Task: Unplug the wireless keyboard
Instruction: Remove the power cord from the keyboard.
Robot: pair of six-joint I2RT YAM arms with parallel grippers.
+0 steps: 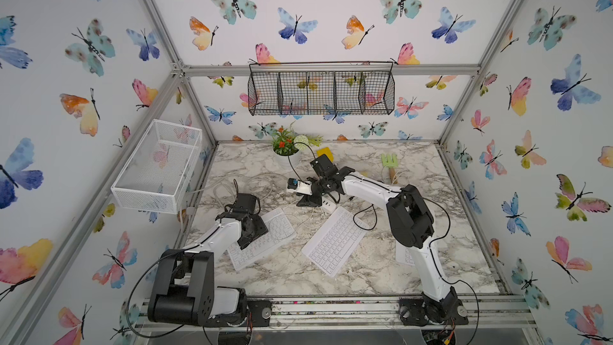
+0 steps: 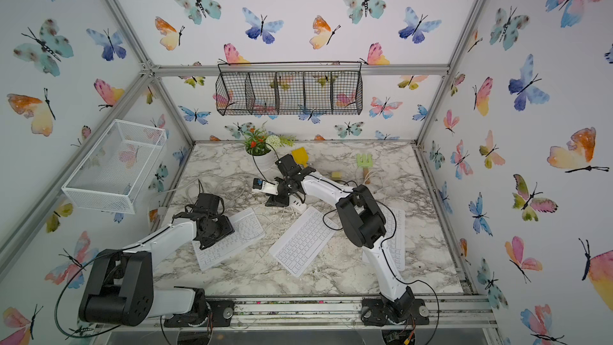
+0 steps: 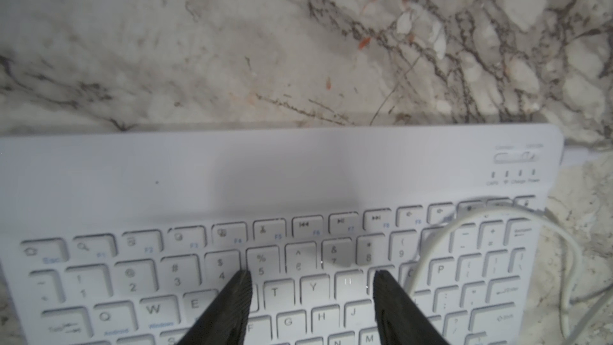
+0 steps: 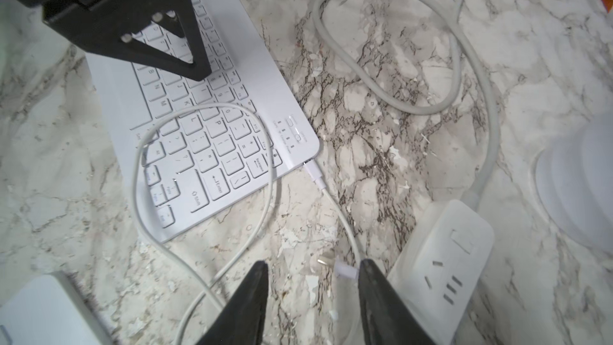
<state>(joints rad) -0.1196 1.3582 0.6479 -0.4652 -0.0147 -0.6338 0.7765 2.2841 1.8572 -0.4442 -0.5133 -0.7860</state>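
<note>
The charging connector plugged into the wireless keyboard's corner is found ahead of the spread, empty right gripper, axis aimed roughly at it; the left gripper is spread over the keys.

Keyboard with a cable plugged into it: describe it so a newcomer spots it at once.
On the marble table, look toward the white mesh basket on the robot's left: it is the keyboard nearest that basket. Unlike the middle keyboard and the right keyboard, it has the left end effector poised over its keys; a thin white cable, plugged in at its corner, loops across them.
</note>
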